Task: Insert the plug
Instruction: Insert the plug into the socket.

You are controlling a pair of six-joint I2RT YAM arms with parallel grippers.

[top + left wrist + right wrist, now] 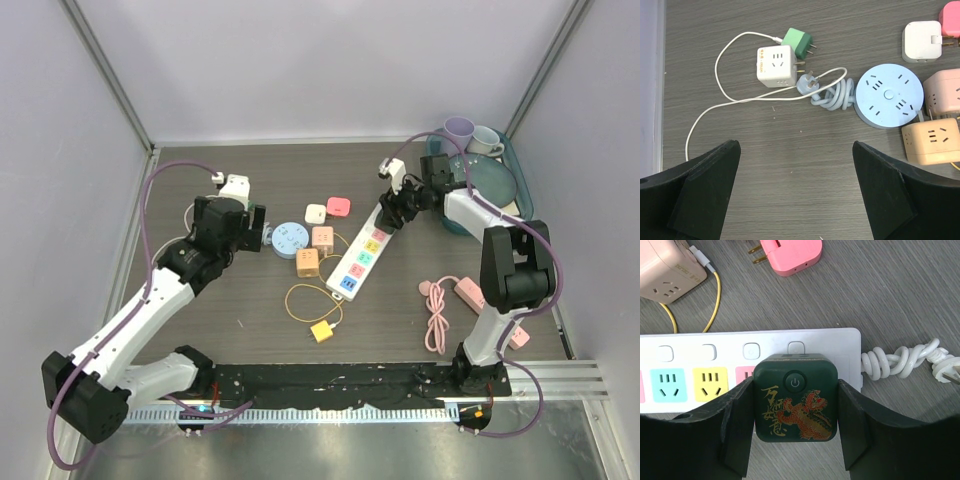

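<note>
Dark green, with a red-and-gold dragon and a power button on its top face, the plug cube (796,415) is sitting clamped between the two fingers of the right end effector (795,390), which are pressing on its opposite sides. The cube is resting over the last socket of the white power strip (840,347), at the end where the knotted white cord (900,357) is coming out. The cube is covering that socket, so I cannot tell whether its pins are seated. The strip is lying diagonally, just right of the table's middle, with the gripped end pointing toward the far right corner. Just beside the strip, on its left, a pink adapter (790,255) is lying with its pins showing. Near it a pink cube socket (665,267) is trailing a yellow cable (715,295).

Left of the table's middle, the left end effector (795,145) is hanging with its fingers spread wide, holding nothing, over bare table (790,165). Beyond its fingertips a blue round socket (887,95) is lying with its blue cord bundled beside it. A white cube socket (776,66) and a green plug (797,42) are sitting near it, with a thin white cable (720,65) looping around them. An orange cube socket (932,140) is sitting just beside the blue one.

In the far right corner a teal tray (515,165) is holding a plate and cups. Near the right edge a pink extension cord (437,310) is lying coiled.
</note>
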